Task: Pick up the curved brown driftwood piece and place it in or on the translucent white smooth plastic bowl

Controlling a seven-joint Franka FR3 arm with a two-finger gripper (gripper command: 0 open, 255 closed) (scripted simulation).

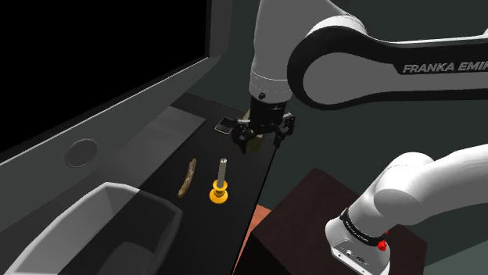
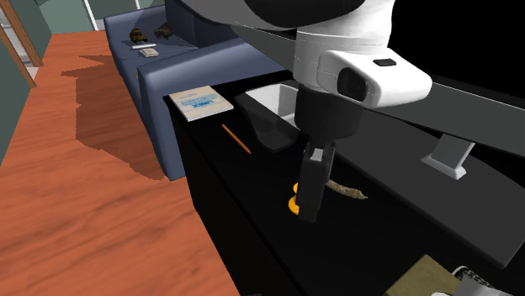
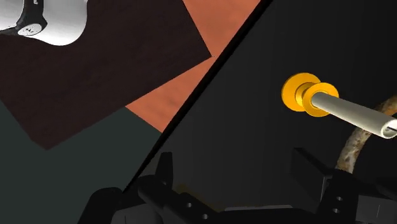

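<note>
Item one, the all-black two-finger gripper (image 1: 262, 141) (image 3: 235, 172): we found its fingers (image 3: 164, 170) standing apart with nothing between them, poised above the black countertop (image 1: 235, 168) near its edge. Next out, an orange-yellow round-based stand with a grey cylindrical post (image 1: 220, 187) (image 3: 318, 98) stood upright on the countertop, near the gripper. Just beside that stand, on the shoulder view's left of it, the curved brown driftwood piece (image 1: 188, 178) (image 2: 347, 190) (image 3: 353, 149) lay flat on the same surface, apart from the fingers. Farther along, the pale translucent bowl with squared sides (image 1: 94, 205) (image 2: 278, 126) sat on the countertop, well apart from the gripper, with the driftwood piece between them. In the second exterior view we logged a thin orange pencil (image 2: 236, 139) and a pale-covered book (image 2: 200, 101) near the bowl, a blue sofa (image 2: 168, 84) against the counter, and a reddish wooden floor (image 2: 84, 168).
</note>
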